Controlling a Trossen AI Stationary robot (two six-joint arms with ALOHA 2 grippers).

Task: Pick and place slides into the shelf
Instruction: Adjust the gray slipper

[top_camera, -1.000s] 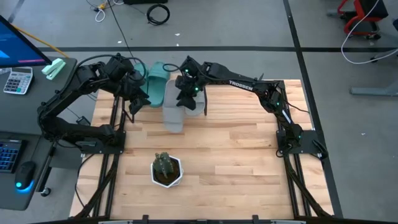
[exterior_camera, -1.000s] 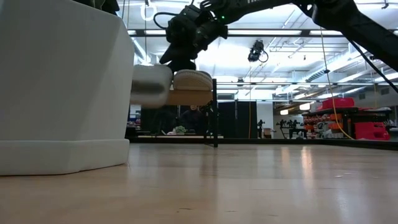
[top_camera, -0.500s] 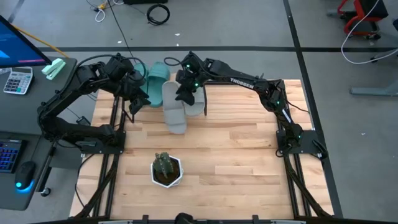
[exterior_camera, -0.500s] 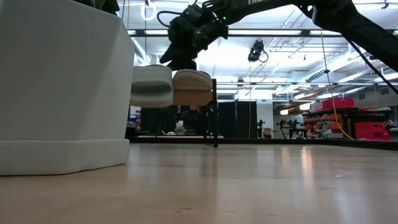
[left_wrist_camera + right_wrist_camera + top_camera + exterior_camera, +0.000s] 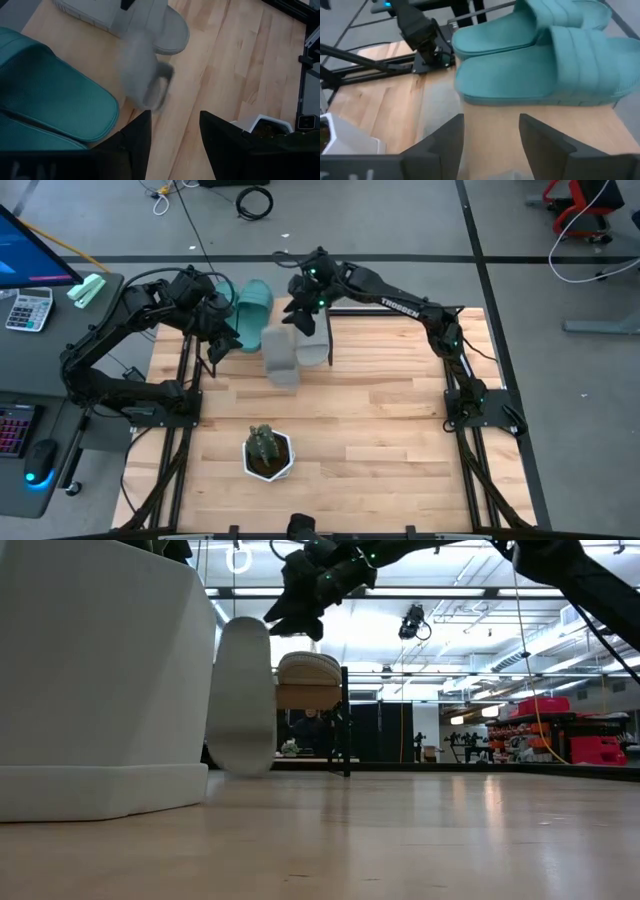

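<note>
Workshop floor all round: grey concrete, cables, red equipment far back. Butcher-block counter in the middle, both arms reaching to its far edge.

- Right hand: fingers spread about midway, nothing between them, nothing held. It hovers above the shelf.
- Directly under and ahead of it, the two teal slides lie side by side on the shelf's wooden top, straps up.
- One grey slide sits flat on the shelf just beside that hand, on the side away from the teal pair.
- Second grey slide is off the shelf, below the right hand on the counter side. In the low view it stands on end, sole facing the camera. Can't tell whether its lower end touches the counter.
- Left hand: fingers also apart, empty. It is parked beside the teal pair, with the loose grey slide just ahead of its fingertips and not touching them.
- Potted plant in a white pot sits near the counter's front edge, well apart from both hands.

Writing: "TROSSEN" in white on the right arm's forearm link. Lettering at the base of both wrist views is unreadable. The calculator on the side desk is too small to read.
</note>
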